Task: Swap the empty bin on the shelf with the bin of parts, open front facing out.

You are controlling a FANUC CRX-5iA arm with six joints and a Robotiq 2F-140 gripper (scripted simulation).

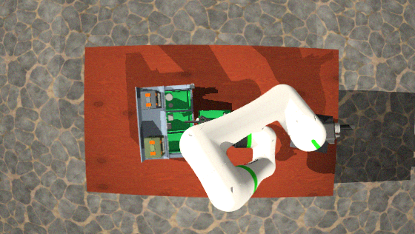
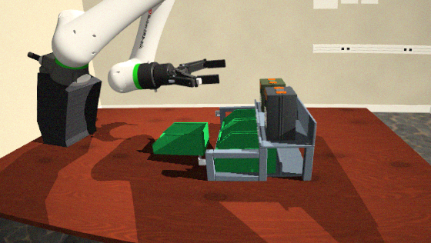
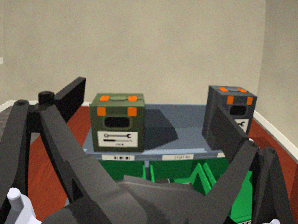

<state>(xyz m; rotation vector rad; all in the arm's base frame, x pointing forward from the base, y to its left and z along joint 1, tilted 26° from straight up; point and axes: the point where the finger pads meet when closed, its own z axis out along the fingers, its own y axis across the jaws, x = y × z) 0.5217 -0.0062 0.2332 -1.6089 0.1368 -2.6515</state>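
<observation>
My gripper (image 2: pixel 214 71) (image 3: pixel 150 103) is open and empty, level, above the front of the grey shelf (image 1: pixel 152 116) (image 2: pixel 236 154) and pointing at it. A green open bin (image 1: pixel 215 114) (image 2: pixel 188 142) stands upright on the table in front of the shelf, its sloped front turned away from it; the arm hides much of its inside. The shelf holds three green bins side by side. The middle bin (image 1: pixel 181 121) has grey parts at its back. One end bin (image 1: pixel 181 101) holds round parts. The other end bin (image 1: pixel 174 144) is partly under the arm; I cannot tell its contents.
An olive case (image 1: pixel 153 146) (image 3: pixel 117 122) and a dark grey case (image 1: pixel 149 99) (image 2: pixel 281 115) (image 3: pixel 215 102) stand on the shelf's upper board, a space between them. The upper board covers the bins' rear parts. The robot's base (image 2: pixel 65 108) stands at the table's far end from the shelf.
</observation>
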